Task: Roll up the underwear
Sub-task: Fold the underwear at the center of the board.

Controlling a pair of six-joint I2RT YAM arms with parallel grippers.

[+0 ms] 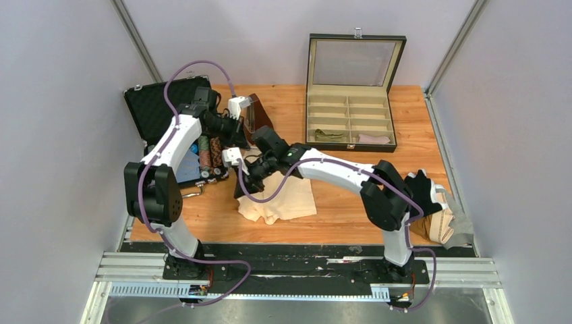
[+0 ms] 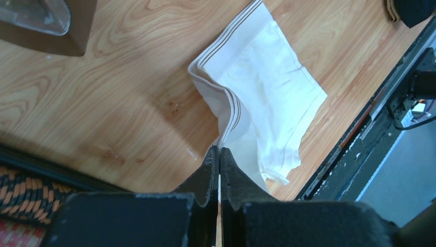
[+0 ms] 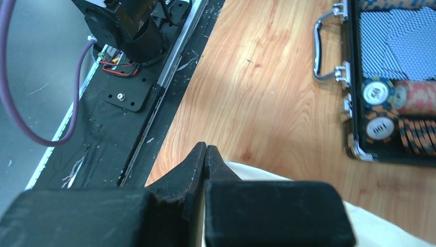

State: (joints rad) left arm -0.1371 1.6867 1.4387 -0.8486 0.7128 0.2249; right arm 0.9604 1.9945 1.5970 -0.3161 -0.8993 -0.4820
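Observation:
The cream-beige underwear [image 1: 282, 201] lies near the table's front edge, its striped waistband raised at the left end. My left gripper [image 2: 219, 150] is shut on that waistband [image 2: 226, 105] and holds it well above the wood; in the top view it [image 1: 236, 167] is at the cloth's far-left corner. My right gripper [image 3: 205, 147] is shut at the cloth's left edge, cream cloth [image 3: 257, 172] showing beside its fingers; in the top view it [image 1: 244, 189] sits just in front of the left one. An olive-khaki underwear [image 1: 328, 135] lies in the organiser box. Black underwear [image 1: 421, 185] lies at the right edge.
An open compartment box [image 1: 351, 145] stands at the back. An open poker-chip case [image 1: 158, 108] lies at the left, chips [image 3: 380, 110] close to my right gripper. A brown glass-lidded box [image 1: 258, 116] is behind the grippers. Striped and grey cloths [image 1: 450, 226] are piled right.

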